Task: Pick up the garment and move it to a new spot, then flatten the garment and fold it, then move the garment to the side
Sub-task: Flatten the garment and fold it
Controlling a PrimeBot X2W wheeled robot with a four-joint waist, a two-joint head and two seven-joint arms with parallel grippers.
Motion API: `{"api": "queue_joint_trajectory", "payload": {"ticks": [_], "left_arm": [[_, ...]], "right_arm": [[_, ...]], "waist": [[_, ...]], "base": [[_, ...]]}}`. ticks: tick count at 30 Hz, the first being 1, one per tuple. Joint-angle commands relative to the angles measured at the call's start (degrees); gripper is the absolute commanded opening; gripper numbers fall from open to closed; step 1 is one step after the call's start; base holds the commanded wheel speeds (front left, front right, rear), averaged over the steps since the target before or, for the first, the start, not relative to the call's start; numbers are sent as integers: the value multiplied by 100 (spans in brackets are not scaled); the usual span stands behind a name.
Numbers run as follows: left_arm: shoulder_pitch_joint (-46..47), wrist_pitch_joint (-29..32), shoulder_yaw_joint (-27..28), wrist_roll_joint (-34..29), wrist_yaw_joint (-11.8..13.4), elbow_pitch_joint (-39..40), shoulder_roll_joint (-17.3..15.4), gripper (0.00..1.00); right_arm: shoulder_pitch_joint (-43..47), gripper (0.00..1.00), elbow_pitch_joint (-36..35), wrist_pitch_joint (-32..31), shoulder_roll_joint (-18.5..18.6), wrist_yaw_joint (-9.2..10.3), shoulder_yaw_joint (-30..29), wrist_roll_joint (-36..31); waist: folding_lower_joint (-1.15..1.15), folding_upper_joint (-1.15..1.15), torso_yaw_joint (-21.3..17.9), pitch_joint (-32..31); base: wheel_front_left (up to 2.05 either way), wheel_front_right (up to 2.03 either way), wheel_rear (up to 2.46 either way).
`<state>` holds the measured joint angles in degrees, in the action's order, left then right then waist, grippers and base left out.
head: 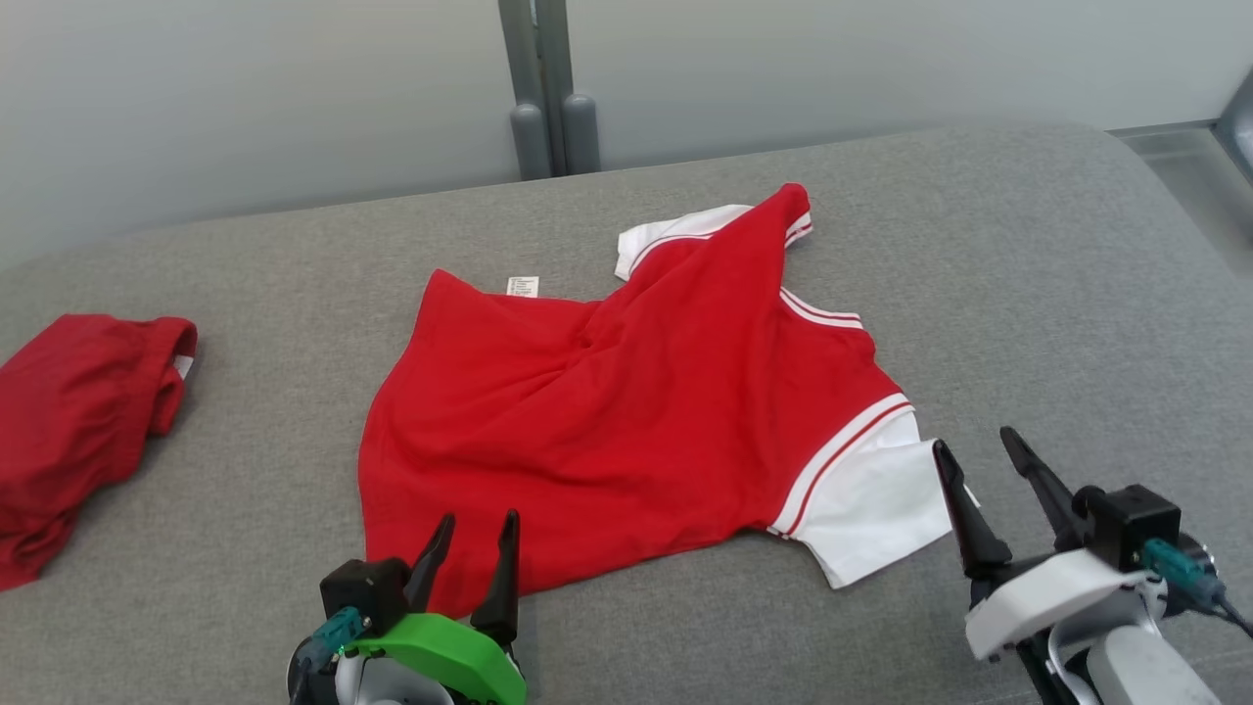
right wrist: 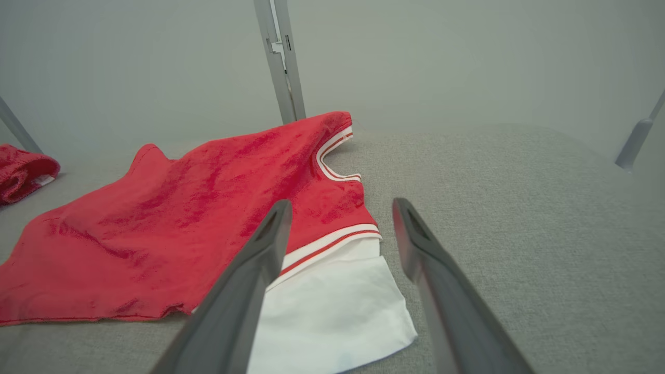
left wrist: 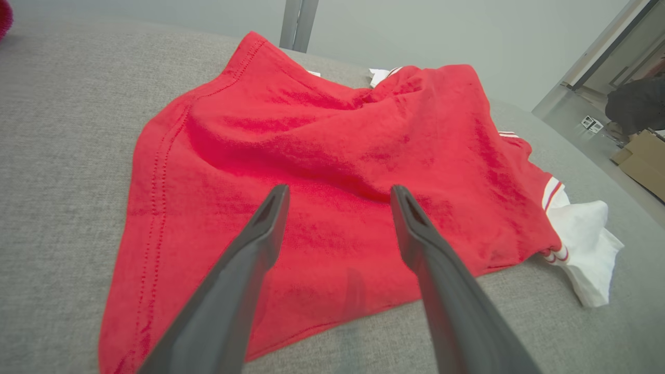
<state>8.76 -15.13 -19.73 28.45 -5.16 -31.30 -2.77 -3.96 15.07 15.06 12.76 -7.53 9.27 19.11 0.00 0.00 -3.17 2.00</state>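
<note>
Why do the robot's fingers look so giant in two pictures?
Left wrist view: the left fingers sit right by a wide lens, so they loom; the shirt glows so red its weave smears. Right wrist view: the right fingers loom likewise. Head view: soft even light, faint shadow under the shirt's edge.

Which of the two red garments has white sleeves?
The spread-out shirt in the middle; the darker bundle at the left edge is bunched up and almost wholly red.

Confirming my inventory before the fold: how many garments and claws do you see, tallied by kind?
Red shirt with white sleeves: 1
Dark red bundled garment: 1
Open claws: 2 (left claw, right claw)
Total: 4
</note>
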Motion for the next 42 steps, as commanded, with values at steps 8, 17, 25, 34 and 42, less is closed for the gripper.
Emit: {"api": "queue_joint_trajectory", "payload": {"ticks": [8, 17, 25, 34, 42], "left_arm": [[161, -2, -72, -80, 23, 81, -24, 100], [335, -2, -130, -46, 46, 222, -22, 100], [478, -2, -175, -13, 54, 359, -22, 100], [592, -2, -175, 12, 80, 406, -22, 100], [426, -2, -128, -51, 98, 322, -22, 100]], "right_arm": [[-1317, 100, 1132, 16, 300, 8, 66, -343], [-2604, 100, 2825, 16, 627, 8, 169, -394], [-3109, 100, 3903, 16, 661, 8, 252, -248], [-3444, 0, 4580, 7, 711, 8, 105, -383], [-3136, 100, 4449, 10, 809, 9, -701, -1078]], "waist": [[0, 0, 637, 309], [0, 0, 1287, 790], [0, 0, 1609, 1142], [0, 0, 1712, 1287], [0, 0, 1504, 983]], "base": [[0, 0, 0], [0, 0, 0], [0, 0, 0], [0, 0, 0], [0, 0, 0]]}}
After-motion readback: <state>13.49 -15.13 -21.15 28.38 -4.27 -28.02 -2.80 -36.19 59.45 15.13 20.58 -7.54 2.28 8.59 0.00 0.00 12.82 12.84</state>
